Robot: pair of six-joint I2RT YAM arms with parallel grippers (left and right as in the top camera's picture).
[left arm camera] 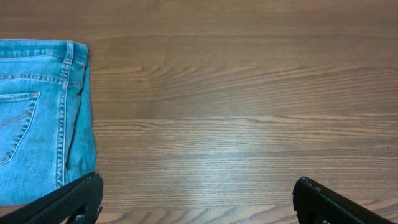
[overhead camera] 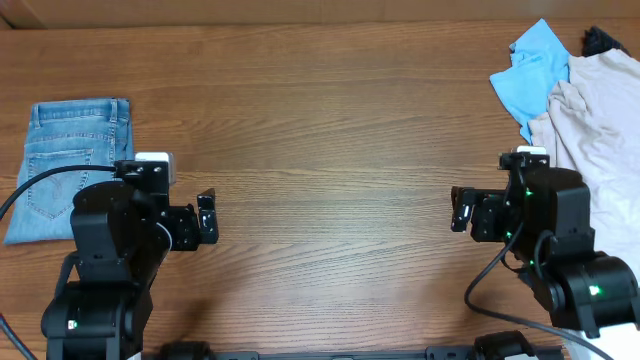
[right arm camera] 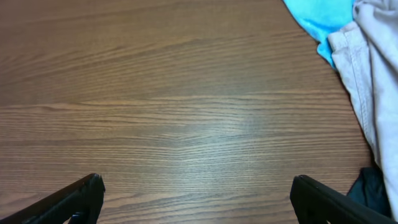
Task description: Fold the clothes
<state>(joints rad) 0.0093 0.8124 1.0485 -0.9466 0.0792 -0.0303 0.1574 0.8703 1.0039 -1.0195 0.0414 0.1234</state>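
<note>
At the near edge, the left gripper (overhead camera: 208, 217) stands at 7 o'clock with its jaws wide apart, holding nothing. The right gripper (overhead camera: 460, 210), at 5 o'clock, is spread the same way and is empty. The jeans (overhead camera: 75, 165) lie folded in a flat rectangle at the worktop's (overhead camera: 330, 120) 9 o'clock, untouched. Far off at 2 o'clock, a crumpled blue shirt (overhead camera: 535, 65) touches a beige garment (overhead camera: 600, 130).

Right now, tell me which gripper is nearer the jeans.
Left. The left gripper sits open close beside the jeans; the right gripper is far across the table, by the beige garment.
</note>
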